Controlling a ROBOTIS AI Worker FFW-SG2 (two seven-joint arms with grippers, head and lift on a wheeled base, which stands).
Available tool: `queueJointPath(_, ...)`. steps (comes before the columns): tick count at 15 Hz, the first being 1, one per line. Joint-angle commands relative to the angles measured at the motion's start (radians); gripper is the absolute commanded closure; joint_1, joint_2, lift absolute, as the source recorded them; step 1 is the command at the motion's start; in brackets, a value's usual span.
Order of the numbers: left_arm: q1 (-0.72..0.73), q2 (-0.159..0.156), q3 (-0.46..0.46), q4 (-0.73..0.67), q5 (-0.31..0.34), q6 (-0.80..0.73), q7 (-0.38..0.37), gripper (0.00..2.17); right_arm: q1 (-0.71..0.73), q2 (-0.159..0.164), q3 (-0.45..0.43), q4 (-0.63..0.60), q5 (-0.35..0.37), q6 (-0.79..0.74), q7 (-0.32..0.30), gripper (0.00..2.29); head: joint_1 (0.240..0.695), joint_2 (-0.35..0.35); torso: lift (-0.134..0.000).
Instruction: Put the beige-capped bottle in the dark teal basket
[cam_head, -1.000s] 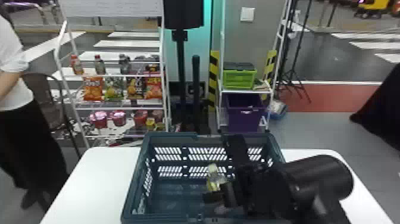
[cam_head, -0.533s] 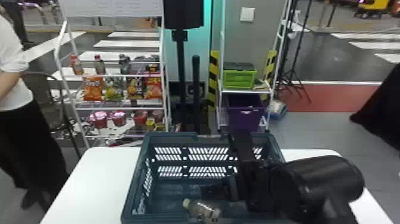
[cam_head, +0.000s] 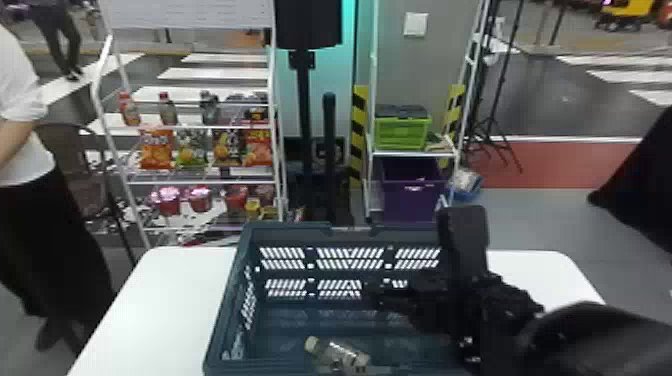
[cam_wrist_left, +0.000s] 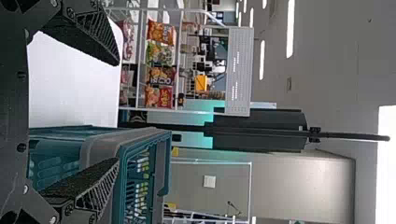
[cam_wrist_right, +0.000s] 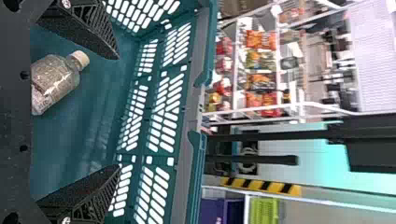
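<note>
Fingers on the right gripper (cam_head: 417, 265) are spread wide, with nothing pinched between them, and the left gripper (cam_wrist_left: 116, 112) has its pair wide apart too. The right one is over the right part of the dark teal basket (cam_head: 285, 232), its black arm (cam_head: 590, 335) coming in from the right. For the left one, its wrist view has one finger in front of the white tabletop (cam_head: 170, 300) and the other in front of the basket, can't tell how close it is to either.

The beige-capped bottle (cam_head: 345, 356) is in the basket — lying on its side on the floor of it, toward the near side and a bit left of the middle. Its cap points left and slightly toward the far wall. It's see-through, with something printed on the side, and it's apart from the right gripper's fingers.

The basket sits around the middle of the tabletop left to right, with white surface on both sides of it. Past the far edge there's a white rack (cam_head: 200, 127) with snack bags (cam_head: 156, 150) and drinks (cam_head: 167, 111) on the left, then a bright green crate (cam_head: 401, 132) above a purple bin (cam_head: 412, 197) on another rack further right.
</note>
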Motion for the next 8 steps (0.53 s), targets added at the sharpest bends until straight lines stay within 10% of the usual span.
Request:
queueJointPath(1, -0.002, 0.000, -0.001, 0.003, 0.000, -0.001, -0.001, 0.16, 0.145, -0.040, -0.023, -0.091, 0.000, -0.172, 0.000, 0.05, 0.499, 0.000, 0.000)
queueJointPath(8, -0.002, 0.000, -0.001, 0.000, 0.002, 0.003, -0.001, 0.16, 0.638, -0.111, -0.120, -0.115, -0.001, -1.015, 0.026, 0.05, 0.499, 0.000, 0.000)
